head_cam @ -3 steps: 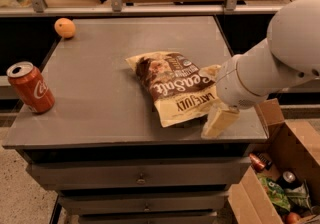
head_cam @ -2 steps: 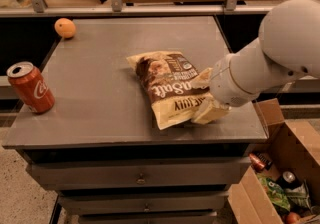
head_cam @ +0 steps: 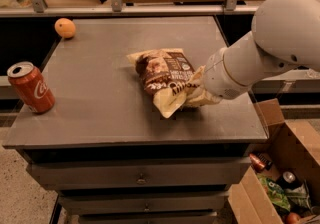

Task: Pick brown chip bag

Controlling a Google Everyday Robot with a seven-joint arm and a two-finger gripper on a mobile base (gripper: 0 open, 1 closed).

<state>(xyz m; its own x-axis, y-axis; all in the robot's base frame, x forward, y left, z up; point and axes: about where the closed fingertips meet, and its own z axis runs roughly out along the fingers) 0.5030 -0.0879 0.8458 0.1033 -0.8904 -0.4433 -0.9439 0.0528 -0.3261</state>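
Note:
The brown chip bag (head_cam: 162,75), crinkly cream and dark brown with white script, lies on the grey table (head_cam: 100,108) right of centre. My gripper (head_cam: 194,90) has come in from the right on the white arm (head_cam: 260,53). It sits at the bag's right end, with its cream fingers (head_cam: 196,79) closed on the crumpled edge. The bag still rests on the table, and its right end is hidden behind the gripper.
A red soda can (head_cam: 31,88) stands at the table's left edge. An orange (head_cam: 65,27) lies at the back left. An open cardboard box (head_cam: 280,178) with packets and cans stands on the floor at the lower right. A railing runs behind the table.
The gripper has moved left onto the bag's right end and closed on it. The bag has bunched up slightly to the left.

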